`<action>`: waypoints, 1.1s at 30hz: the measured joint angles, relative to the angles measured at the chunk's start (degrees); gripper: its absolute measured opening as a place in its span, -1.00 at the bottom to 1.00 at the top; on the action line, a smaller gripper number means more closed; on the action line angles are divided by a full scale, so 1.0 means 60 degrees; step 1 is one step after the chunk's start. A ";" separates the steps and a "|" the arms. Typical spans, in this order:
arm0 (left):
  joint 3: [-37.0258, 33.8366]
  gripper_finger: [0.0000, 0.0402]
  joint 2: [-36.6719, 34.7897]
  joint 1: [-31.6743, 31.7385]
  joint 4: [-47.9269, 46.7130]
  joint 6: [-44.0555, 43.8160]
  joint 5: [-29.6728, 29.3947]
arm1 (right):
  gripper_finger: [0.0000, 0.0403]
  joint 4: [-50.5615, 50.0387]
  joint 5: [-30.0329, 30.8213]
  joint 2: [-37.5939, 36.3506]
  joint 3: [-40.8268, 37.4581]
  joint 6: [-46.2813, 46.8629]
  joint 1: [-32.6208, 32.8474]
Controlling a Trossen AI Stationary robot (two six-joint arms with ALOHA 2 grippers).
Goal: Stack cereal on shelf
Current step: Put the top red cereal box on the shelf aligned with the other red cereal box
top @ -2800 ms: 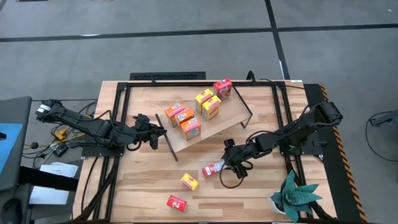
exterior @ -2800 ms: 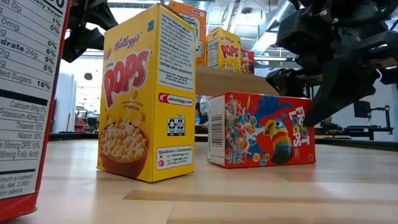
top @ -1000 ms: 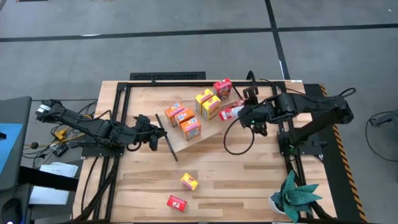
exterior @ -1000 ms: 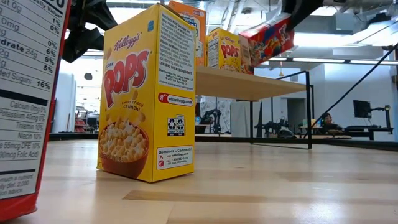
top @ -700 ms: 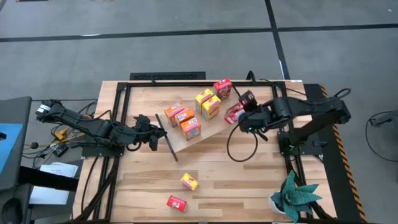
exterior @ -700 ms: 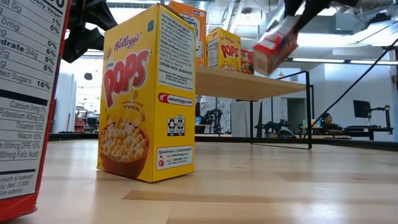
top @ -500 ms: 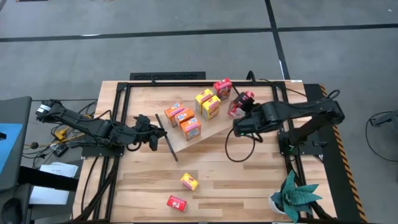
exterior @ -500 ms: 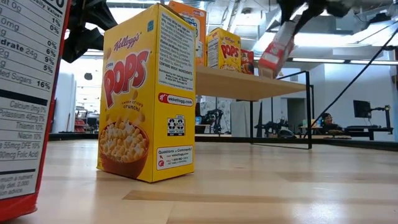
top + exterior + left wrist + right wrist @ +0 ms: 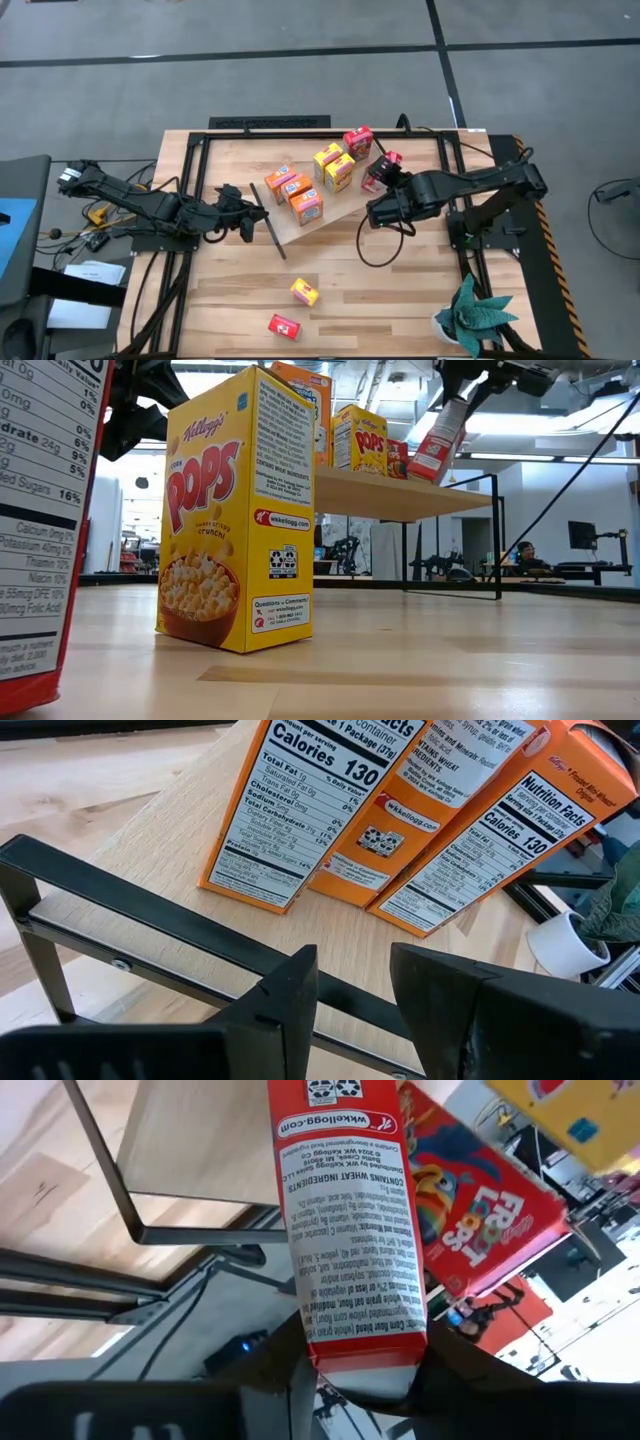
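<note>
1. Your right gripper [image 9: 378,186] is clenched on a red Froot Loops box [image 9: 350,1220]. It pinches the box across its narrow sides near one end, so the long body hangs free and can be lowered onto the board. In the low view this box [image 9: 441,440] is tilted, its lower end just above the shelf [image 9: 400,495], apparently not yet resting on it.

2. That spot looks chosen to fill the open end of the shelf [image 9: 375,185]: a second red Froot Loops box [image 9: 358,142] stands just beside it, then two yellow Corn Pops boxes [image 9: 333,166], then three orange boxes [image 9: 295,194] toward the other end.

3. Your left gripper [image 9: 255,213] sits at the shelf's opposite end. Its fingers [image 9: 290,990] are part-way apart over the black frame rod [image 9: 150,930]. You cannot tell whether they press on it; I judge it is there to steady the shelf.

4. Two boxes still wait on the table [image 9: 420,290], well apart from the shelf: a yellow Corn Pops box [image 9: 305,292] and a red box [image 9: 285,326].
</note>
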 joint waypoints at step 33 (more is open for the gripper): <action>0.0000 -0.41 0.0000 0.0000 0.0003 0.0186 0.0102 | 0.16 -0.0167 0.0506 -0.0406 0.0138 0.2005 -0.0255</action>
